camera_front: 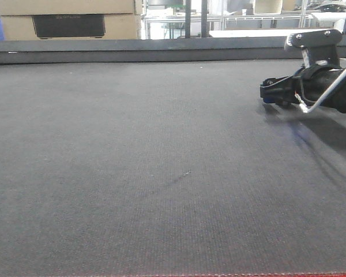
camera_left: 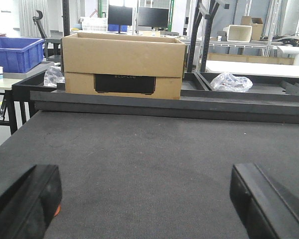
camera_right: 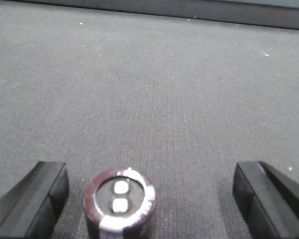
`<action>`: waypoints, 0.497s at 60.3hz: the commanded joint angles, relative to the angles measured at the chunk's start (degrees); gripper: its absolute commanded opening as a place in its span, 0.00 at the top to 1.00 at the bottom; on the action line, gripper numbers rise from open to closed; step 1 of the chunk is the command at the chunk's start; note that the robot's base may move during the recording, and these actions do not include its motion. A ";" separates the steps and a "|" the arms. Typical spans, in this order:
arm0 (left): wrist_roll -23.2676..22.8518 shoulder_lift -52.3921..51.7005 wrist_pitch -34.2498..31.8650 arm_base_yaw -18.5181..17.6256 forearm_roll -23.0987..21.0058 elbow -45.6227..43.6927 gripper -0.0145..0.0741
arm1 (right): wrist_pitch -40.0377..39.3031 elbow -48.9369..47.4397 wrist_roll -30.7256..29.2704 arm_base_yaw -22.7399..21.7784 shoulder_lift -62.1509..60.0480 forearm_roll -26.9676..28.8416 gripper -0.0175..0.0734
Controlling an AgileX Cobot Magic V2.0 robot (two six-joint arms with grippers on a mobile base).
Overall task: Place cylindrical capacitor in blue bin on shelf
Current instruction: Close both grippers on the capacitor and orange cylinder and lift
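Capacitor [camera_right: 120, 201] stood upright on the grey mat [camera_right: 154, 79], between the fingers of the right gripper [camera_right: 150, 191], which were spread wide and not touching it. Left gripper [camera_left: 144, 199] gaped wide too, holding nothing.

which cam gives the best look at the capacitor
The right wrist view: the cylindrical capacitor stands upright on the mat between the open fingers of the right gripper, its top facing the camera. The front view shows only the right arm, capacitor not discernible; the left wrist view does not show it.
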 commanded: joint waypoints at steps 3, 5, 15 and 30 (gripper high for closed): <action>-0.28 0.11 -0.51 -0.36 0.10 0.12 0.17 | 0.07 -0.56 -0.16 -0.24 0.49 0.18 0.24; -0.28 0.11 -0.51 -0.36 0.10 0.12 0.17 | 0.07 -0.56 -0.16 -0.24 0.61 0.18 0.28; -0.28 0.11 -0.51 -0.36 0.10 0.12 0.17 | 0.19 -0.56 -0.16 -0.24 0.74 0.18 0.61; -0.28 0.20 -0.52 -0.36 3.15 0.23 0.17 | 0.73 -0.56 -0.16 -0.24 -2.10 0.18 0.92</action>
